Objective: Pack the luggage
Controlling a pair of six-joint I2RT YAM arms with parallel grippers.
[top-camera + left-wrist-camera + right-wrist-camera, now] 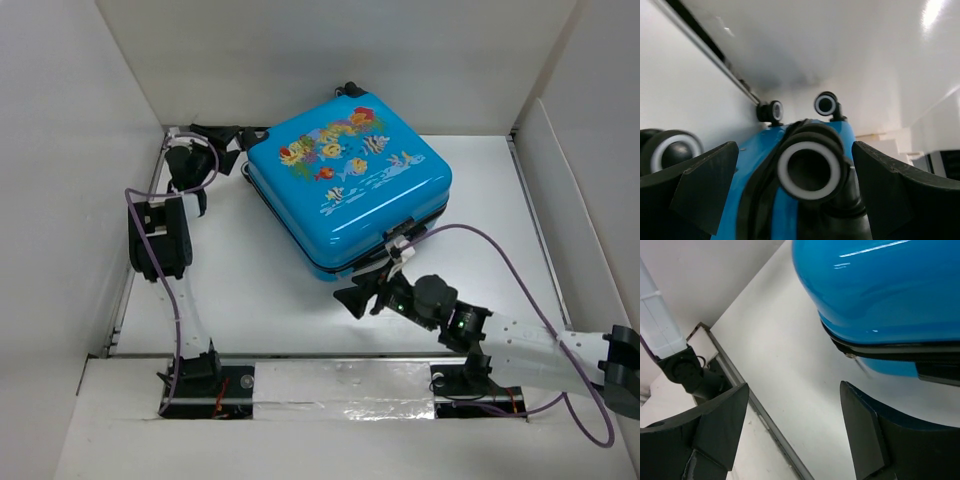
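Observation:
The luggage (348,180), a bright-blue hard-shell suitcase with a fish print, lies closed and flat on the table, fish side up. My left gripper (232,150) is open at its far left corner. In the left wrist view a black-and-white caster wheel (809,167) sits between my open fingers (695,192), with two more wheels beyond. My right gripper (362,292) is open and empty just off the luggage's near edge. The right wrist view shows the blue shell (880,285) and its black zipper seam (890,347) above my right finger (875,440).
White walls (70,180) box in the table on the left, back and right. A metal rail (330,357) runs along the near edge by the arm bases. A purple cable (520,290) loops over the right arm.

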